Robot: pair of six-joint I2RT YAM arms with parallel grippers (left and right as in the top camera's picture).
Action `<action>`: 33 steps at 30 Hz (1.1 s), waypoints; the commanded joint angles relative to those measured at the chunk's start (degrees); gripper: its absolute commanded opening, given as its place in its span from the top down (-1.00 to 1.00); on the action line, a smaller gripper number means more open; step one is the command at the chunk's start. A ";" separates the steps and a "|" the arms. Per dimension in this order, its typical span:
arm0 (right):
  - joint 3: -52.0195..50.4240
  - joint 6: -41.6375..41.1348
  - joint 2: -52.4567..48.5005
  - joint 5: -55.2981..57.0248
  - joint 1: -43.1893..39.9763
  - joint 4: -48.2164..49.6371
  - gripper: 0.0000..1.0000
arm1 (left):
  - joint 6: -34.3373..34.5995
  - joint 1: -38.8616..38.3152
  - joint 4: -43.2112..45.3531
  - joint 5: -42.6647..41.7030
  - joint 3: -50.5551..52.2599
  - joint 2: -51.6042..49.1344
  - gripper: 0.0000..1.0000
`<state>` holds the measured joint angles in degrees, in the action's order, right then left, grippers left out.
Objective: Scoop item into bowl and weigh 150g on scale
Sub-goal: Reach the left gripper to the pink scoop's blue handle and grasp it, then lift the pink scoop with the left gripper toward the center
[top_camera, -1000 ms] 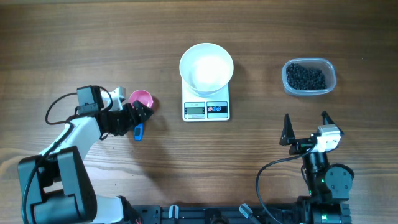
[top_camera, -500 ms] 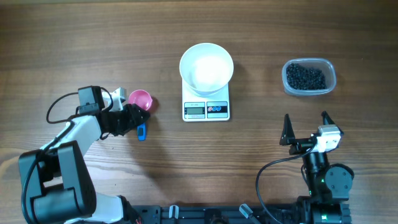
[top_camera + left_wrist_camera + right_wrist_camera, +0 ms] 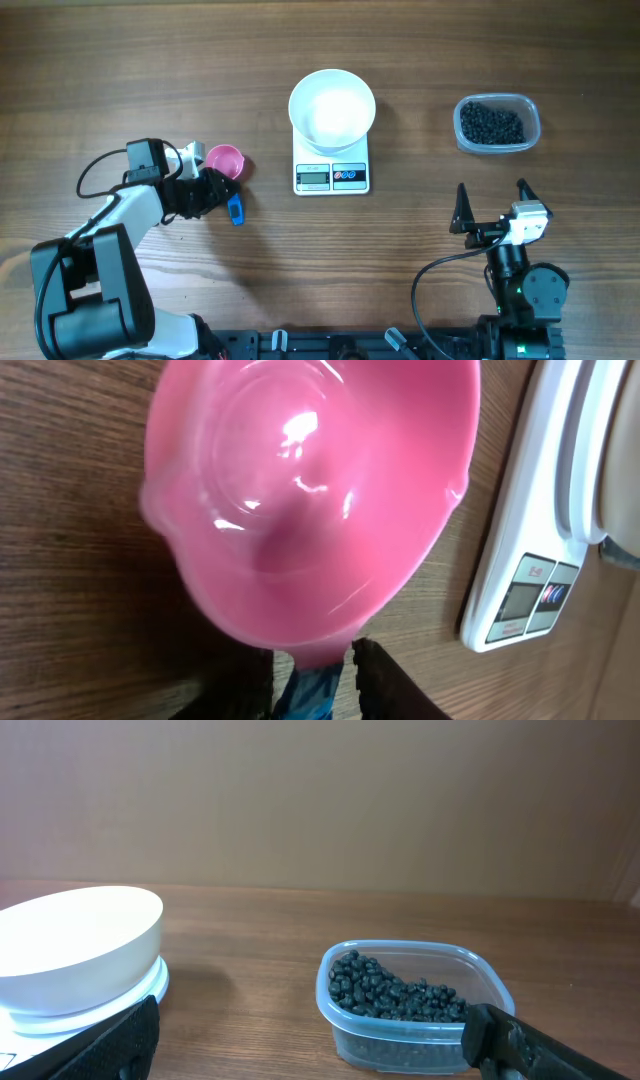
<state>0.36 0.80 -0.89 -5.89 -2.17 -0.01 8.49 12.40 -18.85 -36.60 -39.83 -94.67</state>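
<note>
The item [image 3: 490, 124], a loose dark heap of small round black pellets, lies in a clear plastic tub [image 3: 531, 112] to the right of the scale [image 3: 332, 176] and well apart from it, level with the scale's far end. None of the pellets shows in the bowl [image 3: 332, 108], a plain white round one that sits on the scale's platform with its inside bare. The scale's display and two buttons face the near edge of the wooden table [image 3: 100, 60].

The right gripper [image 3: 491, 190] stands right of the scale and nearer the robot than the tub, its two fingers spread wide with nothing between them. The right wrist view shows the pellets [image 3: 400, 992] straight ahead between those fingers, clear of both, and the bowl [image 3: 80, 945] off to the left.

The left gripper [image 3: 215, 190] lies left of the scale, on the side away from the tub, so the scale and bowl stand between it and the pellets. Its fingers are closed against both sides of the blue handle [image 3: 235, 208] of a pink scoop [image 3: 225, 160]. In the left wrist view the handle [image 3: 310, 690] sits between the two dark fingers [image 3: 385, 680]. The scoop's cup [image 3: 310, 490] fills most of that view, mouth up and holding no pellets, with the front corner of the scale [image 3: 520, 595] at its right.
</note>
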 commanded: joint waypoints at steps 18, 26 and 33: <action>-0.07 0.68 0.46 0.98 0.39 0.15 -0.99 | -0.26 0.26 2.86 -17.44 -0.07 10.86 0.92; -0.07 0.70 0.46 0.96 0.39 0.15 -1.00 | 23.08 0.24 17.25 -27.36 -0.07 20.31 0.92; -0.07 0.68 0.46 0.98 0.39 0.15 -0.99 | 43.50 -0.92 37.48 -30.03 -0.07 25.64 0.92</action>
<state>0.36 0.80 -0.89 -5.89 -2.17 0.01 38.65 12.40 12.67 -64.01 -39.53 -71.29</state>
